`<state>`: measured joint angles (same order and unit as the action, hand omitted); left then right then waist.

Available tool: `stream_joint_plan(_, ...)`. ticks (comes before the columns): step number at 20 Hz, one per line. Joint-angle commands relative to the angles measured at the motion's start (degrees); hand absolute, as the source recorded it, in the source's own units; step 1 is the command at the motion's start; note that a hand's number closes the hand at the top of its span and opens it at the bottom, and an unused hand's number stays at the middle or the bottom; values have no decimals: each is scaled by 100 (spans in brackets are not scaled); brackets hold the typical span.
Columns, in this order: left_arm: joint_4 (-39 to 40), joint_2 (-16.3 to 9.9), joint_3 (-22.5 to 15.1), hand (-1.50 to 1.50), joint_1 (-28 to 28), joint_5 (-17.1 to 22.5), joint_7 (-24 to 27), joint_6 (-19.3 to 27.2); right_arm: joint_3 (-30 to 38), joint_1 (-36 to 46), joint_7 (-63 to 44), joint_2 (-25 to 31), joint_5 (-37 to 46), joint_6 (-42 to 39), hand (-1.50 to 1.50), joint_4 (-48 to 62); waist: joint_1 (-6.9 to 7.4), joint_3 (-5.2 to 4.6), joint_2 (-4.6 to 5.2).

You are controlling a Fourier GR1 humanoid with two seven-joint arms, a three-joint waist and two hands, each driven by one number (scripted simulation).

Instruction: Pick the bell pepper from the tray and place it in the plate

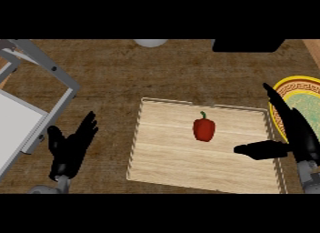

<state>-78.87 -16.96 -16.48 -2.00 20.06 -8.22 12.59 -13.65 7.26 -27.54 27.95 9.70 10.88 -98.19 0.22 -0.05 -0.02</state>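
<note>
Right hand [298,136]: fingers straight, thumb stretched left over the tray [189,175] edge, holding nothing; palm lies across the plate [318,91] rim. Bell pepper [203,129] upright mid-tray, apart from the thumb, nothing between. Left hand [68,148] open, resting left of tray beside a grey metal frame [52,68]. White object [151,43] at far edge.

The right hand [298,136] covers the left rim of the plate [312,103], and the picture's edge cuts off the plate's right side. A pale round thing [151,42] and a black block [247,45] are cropped at the top.
</note>
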Motion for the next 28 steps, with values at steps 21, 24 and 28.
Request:
stream_joint_plan(21,-157,435,830,0,207,-610,-295,-705,-241,385,-932,-1720,1891,-752,-150,753,-16,4,0)
stream_joint_plan(24,85,599,812,0,-10,-859,-313,-491,-216,376,-745,-1752,2048,-769,-150,1143,-18,5,2)
stream_joint_plan(28,-510,800,747,0,285,-1066,-631,-468,-24,489,-906,-2016,2265,-967,-150,1043,-15,5,-1)
